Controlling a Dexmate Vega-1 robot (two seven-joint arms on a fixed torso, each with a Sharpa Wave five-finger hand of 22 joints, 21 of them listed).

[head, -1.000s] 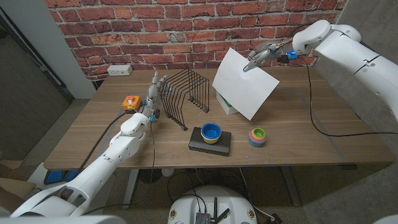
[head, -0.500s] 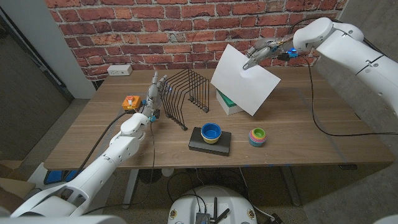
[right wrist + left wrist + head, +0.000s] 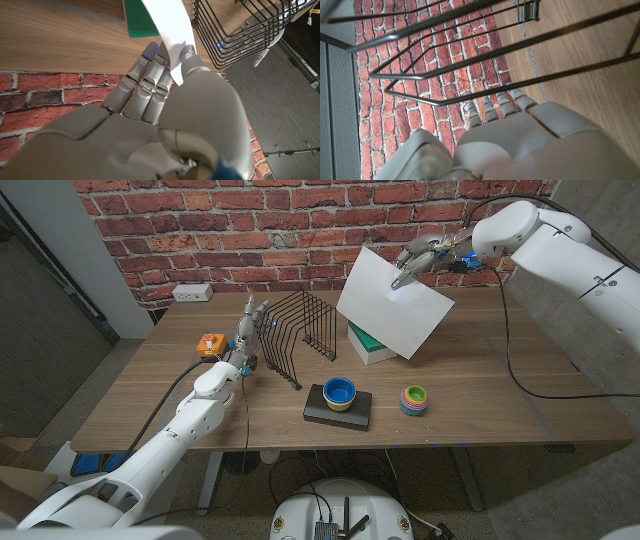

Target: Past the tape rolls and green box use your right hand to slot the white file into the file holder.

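So far we have the white file (image 3: pixel 393 307) pinched in our right hand (image 3: pixel 420 260), lifted above the green box (image 3: pixel 364 342); carrying it across and slotting it into the file holder (image 3: pixel 300 330) remains.

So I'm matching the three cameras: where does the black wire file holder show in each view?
Head view: black wire file holder stands left of centre on the wooden table, beside the left hand.
Left wrist view: its wires cross the picture just beyond that hand's fingertips.
Right wrist view: it sits in a corner, past the right hand.
Shared landmark: the red brick wall.
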